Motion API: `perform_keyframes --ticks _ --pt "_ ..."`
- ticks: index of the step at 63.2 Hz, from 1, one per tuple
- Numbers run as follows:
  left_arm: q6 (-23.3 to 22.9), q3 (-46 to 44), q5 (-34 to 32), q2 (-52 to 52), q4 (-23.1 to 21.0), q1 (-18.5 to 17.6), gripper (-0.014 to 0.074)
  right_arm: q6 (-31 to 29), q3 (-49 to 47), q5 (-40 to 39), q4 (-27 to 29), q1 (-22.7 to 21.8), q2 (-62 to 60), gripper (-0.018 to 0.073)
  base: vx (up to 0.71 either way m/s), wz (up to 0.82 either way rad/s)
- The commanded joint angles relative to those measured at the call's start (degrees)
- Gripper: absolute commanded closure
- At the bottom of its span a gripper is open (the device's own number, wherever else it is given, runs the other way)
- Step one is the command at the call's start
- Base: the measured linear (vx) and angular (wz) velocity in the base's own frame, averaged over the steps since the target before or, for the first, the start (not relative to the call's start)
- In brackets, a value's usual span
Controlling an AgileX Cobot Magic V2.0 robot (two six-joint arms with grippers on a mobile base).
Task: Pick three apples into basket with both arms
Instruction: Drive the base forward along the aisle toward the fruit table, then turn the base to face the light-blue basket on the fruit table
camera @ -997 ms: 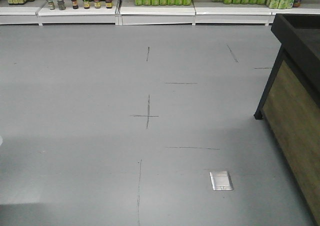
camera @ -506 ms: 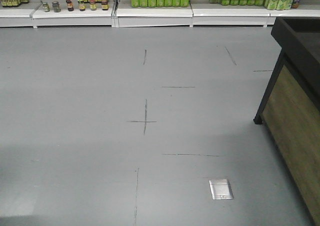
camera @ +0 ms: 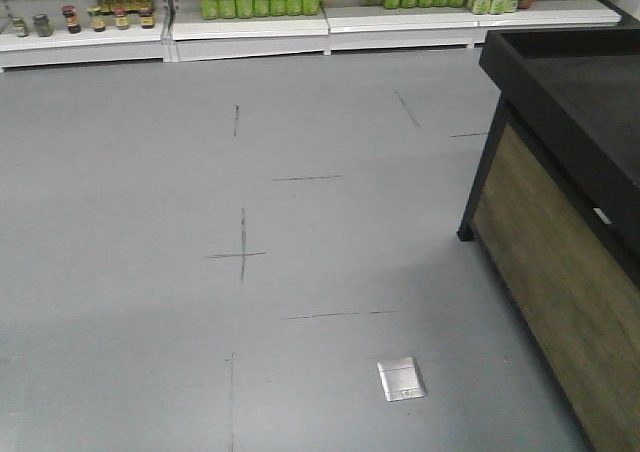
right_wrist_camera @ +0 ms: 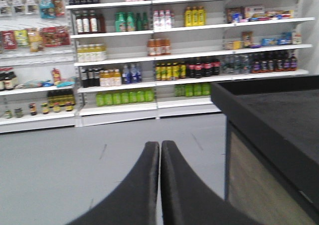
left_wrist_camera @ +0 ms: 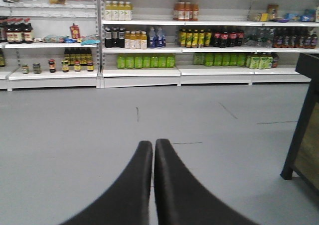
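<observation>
No apples and no basket show in any view. My left gripper [left_wrist_camera: 153,144] is shut and empty, its black fingers held together over the grey floor. My right gripper [right_wrist_camera: 160,145] is shut and empty too, pointing at the shop shelves with the dark stand just to its right. Neither gripper nor arm shows in the front view.
A black-topped stand with wooden sides [camera: 560,222] fills the right; it also shows in the right wrist view [right_wrist_camera: 269,135] and at the left wrist view's edge [left_wrist_camera: 304,145]. Shelves of bottles and jars [camera: 250,12] line the far wall. A metal floor plate [camera: 401,379] lies ahead.
The front view has swung right: the stand now fills more of the right side, and the floor marks, floor plate and shelves have shifted left.
</observation>
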Motion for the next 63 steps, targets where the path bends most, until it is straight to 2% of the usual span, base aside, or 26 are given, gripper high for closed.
perform_keyframes --ticks 1,63 --pt "-0.25 0.24 -4.64 -0.88 -0.11 -0.38 0.0603 -0.35 0.85 -4.34 0.00 -0.37 -0.73 0.0568 0.07 -0.38" --pt "-0.25 0.24 -4.64 -0.88 -0.11 -0.38 0.0603 -0.35 0.85 -4.34 0.00 -0.37 -0.73 0.0568 0.10 -0.53"
